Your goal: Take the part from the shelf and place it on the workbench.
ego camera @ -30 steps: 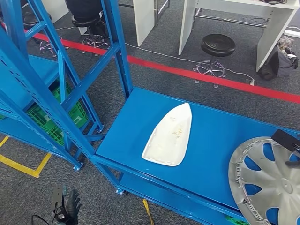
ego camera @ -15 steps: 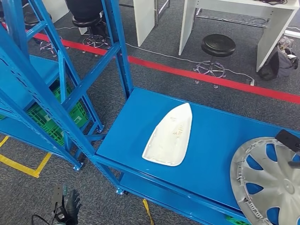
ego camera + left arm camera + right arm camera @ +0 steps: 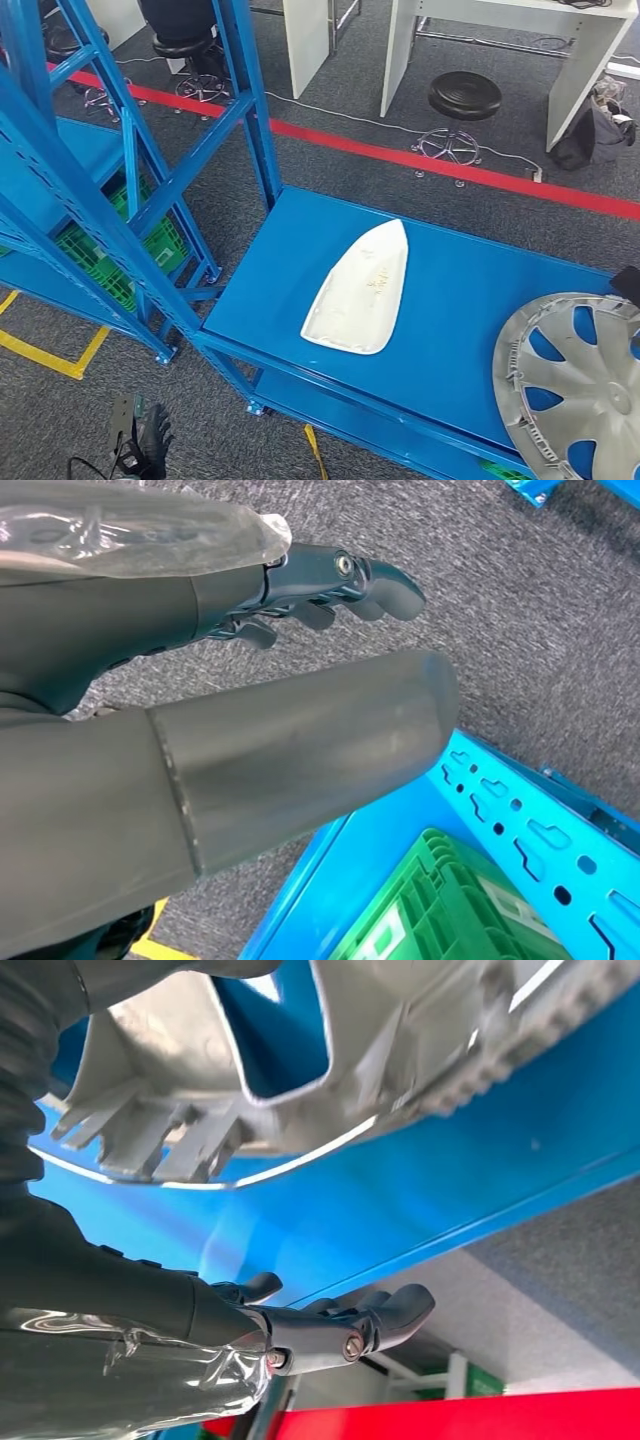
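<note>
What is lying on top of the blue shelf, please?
On the blue shelf lie a white part and a silver wheel cover, apart. The cover's right side runs out of frame, and the shelf beneath both is hidden.

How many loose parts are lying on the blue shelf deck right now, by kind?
White elongated plastic shell: 1
Silver spoked plastic wheel cover: 1
Total on the blue metal shelf deck: 2

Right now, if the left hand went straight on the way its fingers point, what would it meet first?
Probably the grey carpet. The left hand hangs open, its fingers aimed past the blue rack; depth is unclear.
</note>
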Tool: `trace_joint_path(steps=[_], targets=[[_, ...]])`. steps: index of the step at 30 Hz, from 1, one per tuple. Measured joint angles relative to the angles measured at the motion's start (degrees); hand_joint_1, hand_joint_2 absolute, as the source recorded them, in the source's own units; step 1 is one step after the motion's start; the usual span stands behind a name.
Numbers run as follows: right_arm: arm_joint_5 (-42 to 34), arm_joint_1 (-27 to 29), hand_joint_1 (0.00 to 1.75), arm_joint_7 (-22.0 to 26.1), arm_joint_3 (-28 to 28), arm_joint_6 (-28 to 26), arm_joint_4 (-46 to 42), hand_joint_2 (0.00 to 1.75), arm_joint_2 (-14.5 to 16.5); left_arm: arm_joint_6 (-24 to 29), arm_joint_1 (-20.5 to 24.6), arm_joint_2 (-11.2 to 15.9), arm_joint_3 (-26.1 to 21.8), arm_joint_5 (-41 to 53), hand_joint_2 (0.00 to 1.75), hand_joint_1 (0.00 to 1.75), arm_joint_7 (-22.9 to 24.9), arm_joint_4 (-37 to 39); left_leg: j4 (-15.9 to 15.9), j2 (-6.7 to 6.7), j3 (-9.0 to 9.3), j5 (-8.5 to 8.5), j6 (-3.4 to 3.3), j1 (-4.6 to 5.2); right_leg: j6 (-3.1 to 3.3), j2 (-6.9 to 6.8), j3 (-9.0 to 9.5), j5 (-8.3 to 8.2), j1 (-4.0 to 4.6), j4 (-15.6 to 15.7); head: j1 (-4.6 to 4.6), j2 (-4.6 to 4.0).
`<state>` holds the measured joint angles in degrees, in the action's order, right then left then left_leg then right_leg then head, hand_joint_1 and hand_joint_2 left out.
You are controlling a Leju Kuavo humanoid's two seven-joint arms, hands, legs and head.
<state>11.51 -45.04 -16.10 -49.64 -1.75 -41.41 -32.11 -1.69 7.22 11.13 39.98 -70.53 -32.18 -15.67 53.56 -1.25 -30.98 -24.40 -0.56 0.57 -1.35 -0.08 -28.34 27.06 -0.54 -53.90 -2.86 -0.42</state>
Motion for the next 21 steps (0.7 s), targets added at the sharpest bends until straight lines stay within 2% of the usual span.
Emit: trace_joint_path(steps=[21], targets=[[0.5, -0.1, 0.0, 0.0, 3.6, -1.2, -0.5, 1.75, -0.1, 0.0, 0.1, 0.0, 0.0, 0.0, 0.0, 0.0, -0.1, 0.0, 0.0, 0.01, 0.0, 0.0, 0.0, 0.0, 0.0, 0.0, 0.0, 0.0, 0.0, 0.0, 0.0, 0.0]])
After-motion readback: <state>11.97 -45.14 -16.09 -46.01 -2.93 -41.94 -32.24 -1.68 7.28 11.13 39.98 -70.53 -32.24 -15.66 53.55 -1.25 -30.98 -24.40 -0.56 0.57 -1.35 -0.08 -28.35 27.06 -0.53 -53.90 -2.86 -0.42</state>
